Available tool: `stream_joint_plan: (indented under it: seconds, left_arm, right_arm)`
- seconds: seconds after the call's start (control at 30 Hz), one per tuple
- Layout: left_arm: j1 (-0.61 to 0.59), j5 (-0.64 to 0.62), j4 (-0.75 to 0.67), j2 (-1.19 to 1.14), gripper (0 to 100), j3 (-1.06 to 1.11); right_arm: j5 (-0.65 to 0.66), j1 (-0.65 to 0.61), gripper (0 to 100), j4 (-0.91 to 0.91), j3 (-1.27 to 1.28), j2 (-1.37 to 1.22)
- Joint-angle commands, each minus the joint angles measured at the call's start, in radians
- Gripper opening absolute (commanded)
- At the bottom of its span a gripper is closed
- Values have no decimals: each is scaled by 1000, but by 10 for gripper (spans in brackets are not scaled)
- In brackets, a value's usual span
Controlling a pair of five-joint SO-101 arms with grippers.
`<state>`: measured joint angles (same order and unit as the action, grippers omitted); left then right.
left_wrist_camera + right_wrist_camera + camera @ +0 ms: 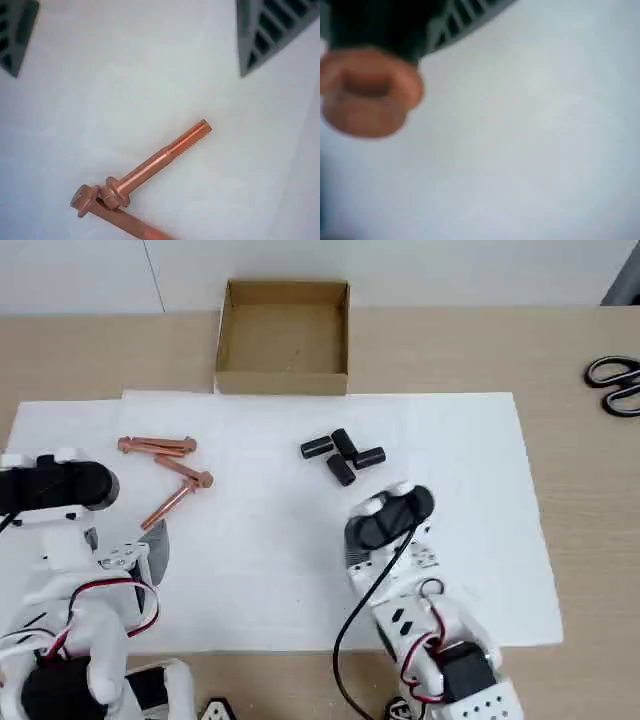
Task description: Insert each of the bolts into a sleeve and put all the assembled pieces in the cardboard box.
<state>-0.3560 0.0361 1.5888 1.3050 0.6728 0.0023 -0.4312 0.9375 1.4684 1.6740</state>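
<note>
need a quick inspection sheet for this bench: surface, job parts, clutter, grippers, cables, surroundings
surface: white paper sheet on a wooden table
job's things: four copper bolts loose at the sheet's left; four black sleeves clustered mid-sheet; cardboard box empty, beyond the sheet
clutter: scissors on bare table at the right edge
grippers: left gripper jaws open above one bolt; right gripper over the sheet near the sleeves, a blurred copper thing close by it
cables: red wires on the left arm; black cable along the right arm
surroundings: pale surface beyond the table
</note>
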Motion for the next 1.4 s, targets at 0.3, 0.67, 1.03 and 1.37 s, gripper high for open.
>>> stream_joint_plan:
  seconds: [0.3, 0.67, 1.03, 1.37]
  left_arm:
    - [-2, 2, -14, 2, 265, 4]
    - [-2, 3, -14, 2, 265, 5]
    - [0, 3, -23, 2, 265, 19]
    - [0, 5, -23, 2, 265, 19]
  right_arm:
    - [210, 168, 3, 36, -1008, -963]
    - [207, 160, 4, -240, -1887, -1853]
    - [209, 128, 4, -786, -2102, -2339]
    - [273, 102, 4, -1122, -2105, -2597]
